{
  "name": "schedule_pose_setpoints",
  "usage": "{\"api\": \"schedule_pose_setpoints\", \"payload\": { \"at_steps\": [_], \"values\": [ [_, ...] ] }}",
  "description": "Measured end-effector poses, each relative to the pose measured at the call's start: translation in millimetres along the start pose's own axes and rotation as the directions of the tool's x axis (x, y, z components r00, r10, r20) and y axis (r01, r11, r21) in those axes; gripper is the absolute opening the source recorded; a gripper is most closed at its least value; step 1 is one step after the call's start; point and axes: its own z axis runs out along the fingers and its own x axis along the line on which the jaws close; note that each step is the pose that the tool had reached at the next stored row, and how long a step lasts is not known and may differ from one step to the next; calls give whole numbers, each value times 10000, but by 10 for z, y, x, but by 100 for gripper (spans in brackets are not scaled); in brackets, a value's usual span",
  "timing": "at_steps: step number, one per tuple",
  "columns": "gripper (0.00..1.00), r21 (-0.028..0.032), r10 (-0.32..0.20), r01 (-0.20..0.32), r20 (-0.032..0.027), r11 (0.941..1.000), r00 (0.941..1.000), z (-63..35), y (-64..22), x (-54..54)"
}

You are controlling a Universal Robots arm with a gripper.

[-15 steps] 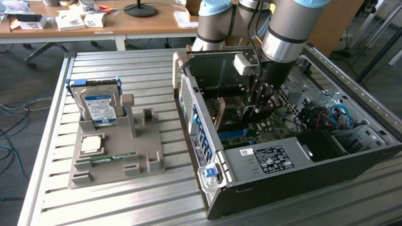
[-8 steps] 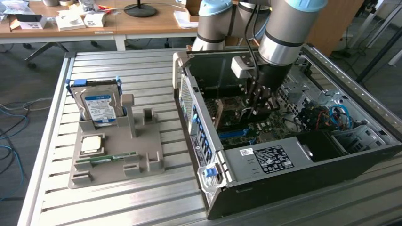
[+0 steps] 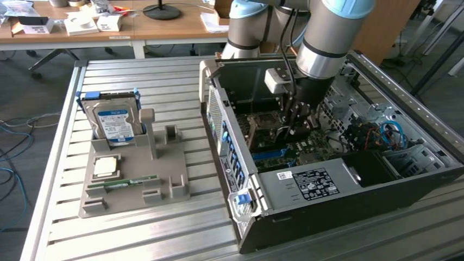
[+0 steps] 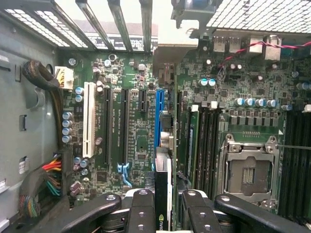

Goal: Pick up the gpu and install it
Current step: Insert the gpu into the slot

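Exterior view: arm (image 3: 326, 32) is seen reaching down into the open pc case (image 3: 326, 223), which is laid on its side on the slatted table (image 3: 123, 228). Gripper (image 3: 296, 122) is sunk among the boards, at about 12 o'clock of the labelled power supply (image 3: 312, 184). Grey fixture tray (image 3: 174, 179) is placed at 9 o'clock of the case, apart from it. Hard drive (image 3: 114, 122) is stood upright at the tray's 12 o'clock end; cpu chip (image 3: 106, 166) is laid flat at 6 o'clock of the drive, and memory stick (image 3: 127, 182) just at 6 o'clock of the chip. Wrist view: gpu (image 4: 163, 194) is seen edge-on, gripped between the fingers (image 4: 141, 213); gripper (image 4: 167, 213) is set narrow, clamped on the card. Card is lined up with the blue slot (image 4: 159, 111) on the motherboard (image 4: 136, 145), between the black slots and the memory banks; seated or not cannot be told. Open cpu socket (image 4: 248, 172) is seen beyond the memory banks
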Motion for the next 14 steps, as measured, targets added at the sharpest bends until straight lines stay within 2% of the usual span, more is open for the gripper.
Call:
{"api": "schedule_pose_setpoints", "payload": {
  "at_steps": [8, 14],
  "values": [
    [26, 0, 1, -1, 1, 10000, 10000, 5, 27, 40],
    [26, -1, 0, 0, 0, 10000, 10000, 9, 77, 40]
  ]
}}
